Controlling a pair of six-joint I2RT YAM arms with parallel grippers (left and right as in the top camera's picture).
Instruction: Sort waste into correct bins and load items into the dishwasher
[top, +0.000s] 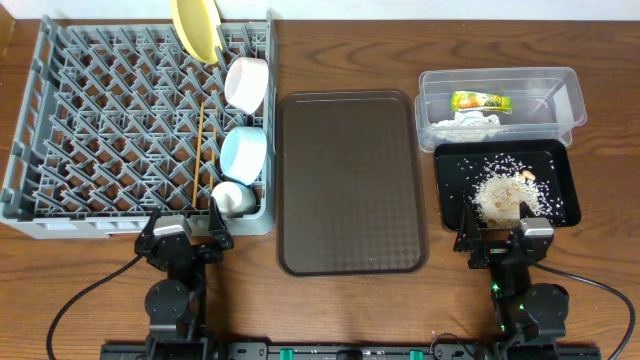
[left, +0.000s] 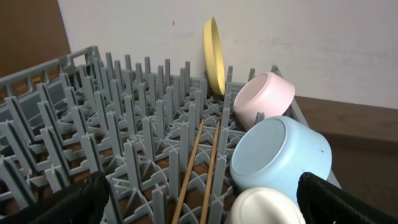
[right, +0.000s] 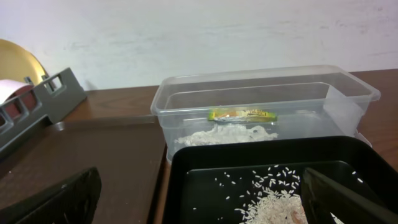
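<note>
Overhead: left hand (top: 186, 228) and right hand (top: 505, 236) both spread wide, empty

Overhead view: illumination was bright, even, diffuse; shadows were soft and short, close under dish rack (top: 100, 130) and brown serving tray (top: 350, 180); faint sheen lay on tray surface; small highlights marked rim of clear tub (top: 500, 73); focus was sharp throughout.
Left wrist view: pegs were sharp; light blue bowl (left: 283, 155) showed smooth shading, no hard glare; left gripper fingers (left: 68, 202) were dark, blurred at lower corners.
Right wrist view: image was slightly soft; black tray (right: 199, 171) carried pale reflection along rim; right gripper fingers (right: 56, 199) were underexposed, out of focus.
</note>
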